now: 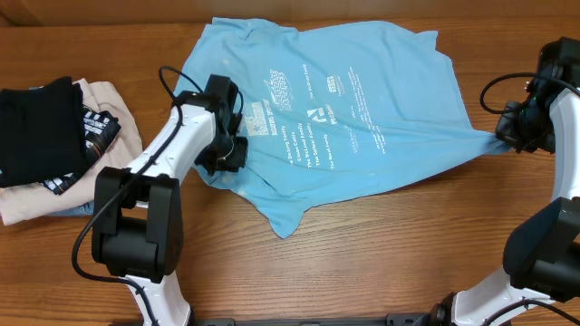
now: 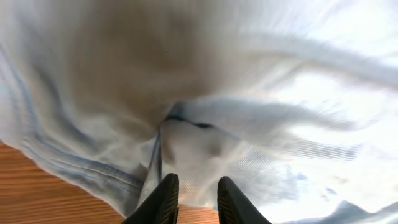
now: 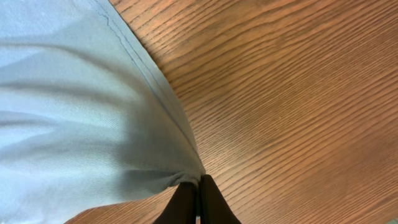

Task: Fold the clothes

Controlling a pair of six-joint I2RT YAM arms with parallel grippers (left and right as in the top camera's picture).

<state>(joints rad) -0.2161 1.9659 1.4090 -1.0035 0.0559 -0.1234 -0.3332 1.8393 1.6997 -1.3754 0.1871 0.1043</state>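
Note:
The light sky-blue T-shirt [image 1: 362, 100] lies spread on the wooden table [image 1: 381, 263], with its white print facing up. My left gripper [image 1: 231, 149] is at the shirt's left edge. In the left wrist view its fingers [image 2: 194, 186] stand a narrow gap apart, with pale fabric [image 2: 280, 124] right at the tips and wood showing between them. My right gripper [image 1: 503, 138] is shut on the shirt's right corner. The right wrist view shows the fingers [image 3: 199, 186] pinching the bunched hem [image 3: 74, 112]. Creases run from that corner across the shirt.
A folded black garment [image 1: 41, 127] lies on a folded beige garment [image 1: 113, 100] at the left edge of the table. The left arm's base [image 1: 203, 321] stands at the front left, and the right arm's base [image 1: 544, 254] at the front right.

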